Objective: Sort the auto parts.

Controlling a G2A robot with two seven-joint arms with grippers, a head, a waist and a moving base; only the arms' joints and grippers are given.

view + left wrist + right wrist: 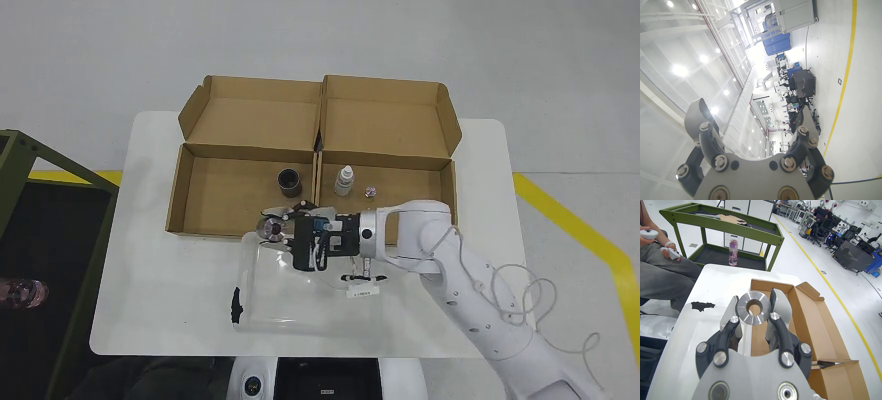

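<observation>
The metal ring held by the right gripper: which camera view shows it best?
The right wrist view: the metal ring sits close, flat face and centre hole toward the camera, clamped in the right gripper. The top view shows it small at the gripper's tip. The left wrist view looks at the ceiling.

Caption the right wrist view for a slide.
Sorting auto parts: the right gripper, shut on a metal ring, holds it beside the open cardboard box on the white table.

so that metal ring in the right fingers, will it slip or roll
Probably heavy for its size: the metal ring looks thick, solid metal. Its polished rim may slip in the fingers. Set on edge it would likely roll.
</observation>
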